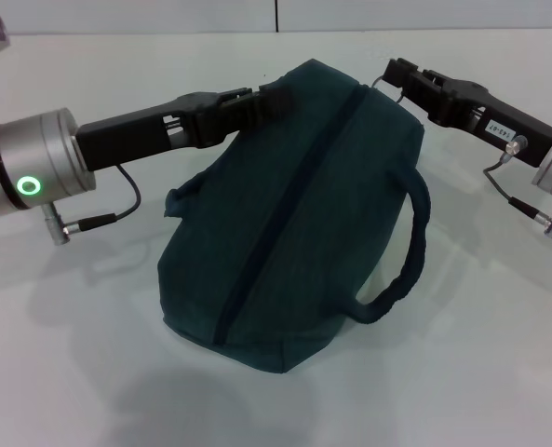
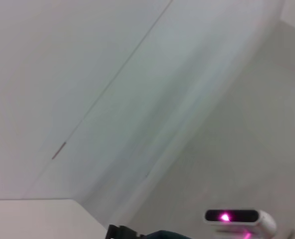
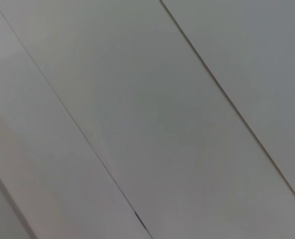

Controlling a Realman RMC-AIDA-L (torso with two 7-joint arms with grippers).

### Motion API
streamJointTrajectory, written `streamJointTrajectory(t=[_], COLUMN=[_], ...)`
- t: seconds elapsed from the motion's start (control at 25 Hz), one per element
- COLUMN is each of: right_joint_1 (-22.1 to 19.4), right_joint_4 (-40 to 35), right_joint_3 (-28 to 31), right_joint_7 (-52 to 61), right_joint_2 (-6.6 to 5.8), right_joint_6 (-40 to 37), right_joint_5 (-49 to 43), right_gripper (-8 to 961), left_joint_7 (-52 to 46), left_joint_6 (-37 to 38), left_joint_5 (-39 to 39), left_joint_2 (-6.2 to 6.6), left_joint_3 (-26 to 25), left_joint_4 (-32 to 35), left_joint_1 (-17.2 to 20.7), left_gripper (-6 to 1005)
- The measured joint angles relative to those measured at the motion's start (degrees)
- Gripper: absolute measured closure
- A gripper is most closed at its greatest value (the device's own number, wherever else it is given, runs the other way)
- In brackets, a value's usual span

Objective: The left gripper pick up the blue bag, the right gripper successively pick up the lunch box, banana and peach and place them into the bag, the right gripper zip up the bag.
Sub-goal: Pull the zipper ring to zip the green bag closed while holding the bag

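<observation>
The blue bag (image 1: 294, 214) stands on the white table (image 1: 61, 307), its far end lifted and its dark zip line (image 1: 289, 209) running closed along the top. My left gripper (image 1: 264, 99) is shut on the bag's upper far-left edge and holds it up. My right gripper (image 1: 394, 73) is at the bag's upper far-right corner, fingers together on a thin zip pull (image 1: 379, 82). One carry handle (image 1: 408, 256) hangs on the right side. The lunch box, banana and peach are out of view. A sliver of my right gripper shows in the left wrist view (image 2: 172, 235).
The table's far edge meets a pale wall (image 1: 164, 14). The left wrist view shows wall panels and a white device with a pink light (image 2: 237, 217). The right wrist view shows only pale panels (image 3: 147, 119).
</observation>
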Motion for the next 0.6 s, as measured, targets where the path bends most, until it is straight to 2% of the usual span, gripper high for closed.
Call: streamJointTrajectory(t=[0.12,0.36,0.56,0.6], right_joint_1=[0.0,0.0,0.0,-0.1], right_joint_4=[-0.2,-0.4,0.0,0.0], right_joint_3=[0.0,0.0,0.0,0.0], right_joint_7=[0.0,0.0,0.0,0.0], right_joint_2=[0.0,-0.01,0.0,0.0], right_joint_6=[-0.1,-0.2,-0.2,-0.2], right_joint_5=[0.0,0.0,0.1,0.1], right_gripper=[835,732,719,684], left_joint_7=[0.0,0.0,0.0,0.0], left_joint_6=[-1.0,-2.2,-2.5,-2.7], left_joint_5=[0.0,0.0,0.0,0.0], left_joint_2=[-0.02,-0.03,-0.07,-0.09], left_joint_3=[0.1,0.2,0.1,0.0], left_joint_4=[0.0,0.0,-0.2,-0.3], left_joint_1=[-0.2,-0.2,-0.3,-0.3], left_gripper=[853,853,862,862])
